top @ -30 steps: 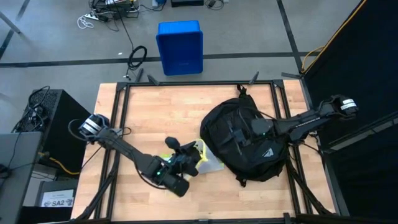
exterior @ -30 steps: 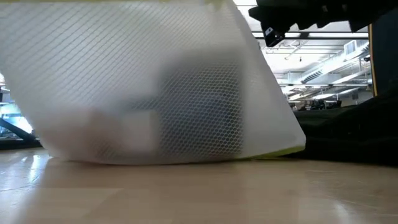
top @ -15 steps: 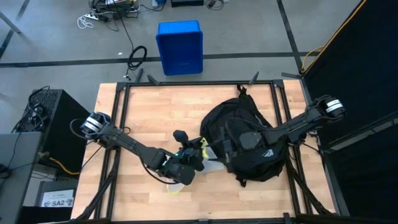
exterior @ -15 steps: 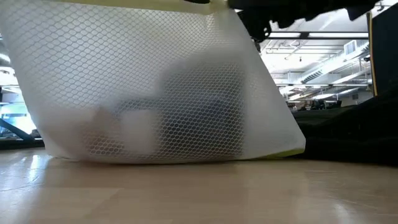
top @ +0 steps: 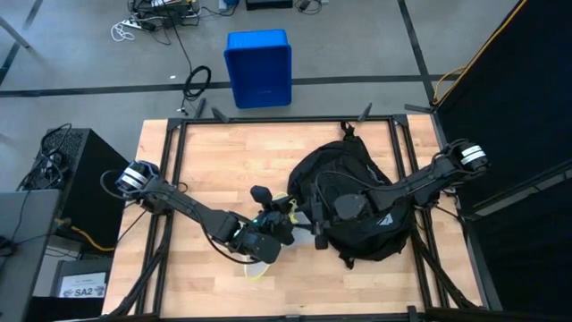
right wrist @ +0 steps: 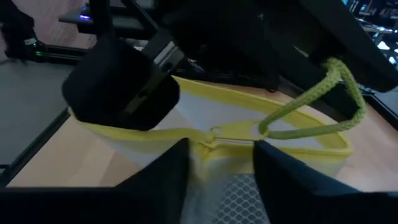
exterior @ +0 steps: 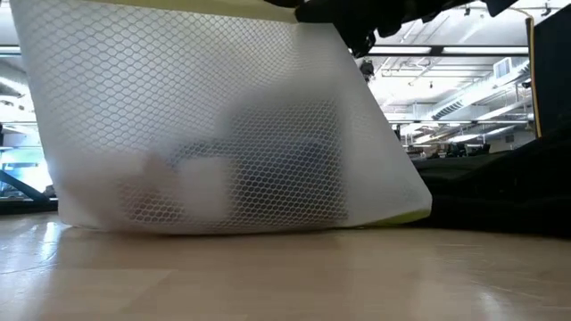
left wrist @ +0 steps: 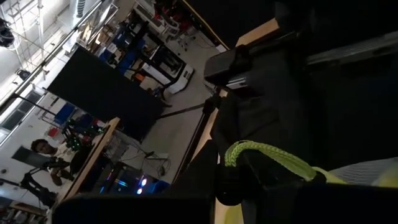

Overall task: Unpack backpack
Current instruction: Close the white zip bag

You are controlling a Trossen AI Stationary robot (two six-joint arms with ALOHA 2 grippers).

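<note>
We hold the white mesh pouch (exterior: 223, 125) by its yellow-green cord (left wrist: 267, 155) in the left gripper (top: 277, 224), clenched on the loop, just beside the backpack (top: 357, 210). The cord could slip or snag on the right gripper (top: 317, 224), whose parted fingers (right wrist: 155, 174) straddle the pouch's yellow rim, toppling the pouch. The backpack, black and rounded, with a small white logo, lies on the right half of the table (top: 223, 161).

Wood table (top: 214, 161) w/ backpack (top: 357, 210) & mesh pouch (exterior: 223, 134) on it.
</note>
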